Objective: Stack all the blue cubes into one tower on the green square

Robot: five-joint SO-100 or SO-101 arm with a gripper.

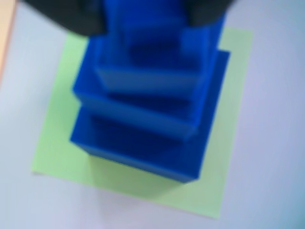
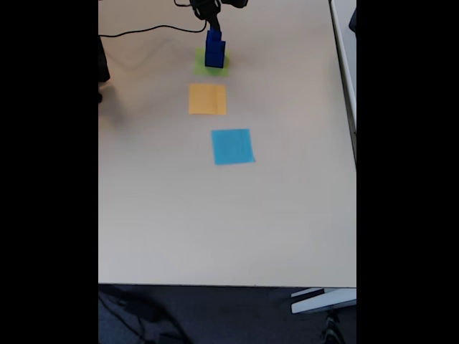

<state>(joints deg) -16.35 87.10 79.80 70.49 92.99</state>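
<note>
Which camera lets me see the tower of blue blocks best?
The wrist view: the tower of dark blue cubes is close up, so you see each stepped layer on the flat light green paper square, though blurred. The fixed view shows the tower small and far away, under the claw.

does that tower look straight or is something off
The blue cubes stand stacked on the green square, but the wrist view shows the layers twisted against each other, edges not parallel. The tower also sits toward the square's far side, not centred.
</note>
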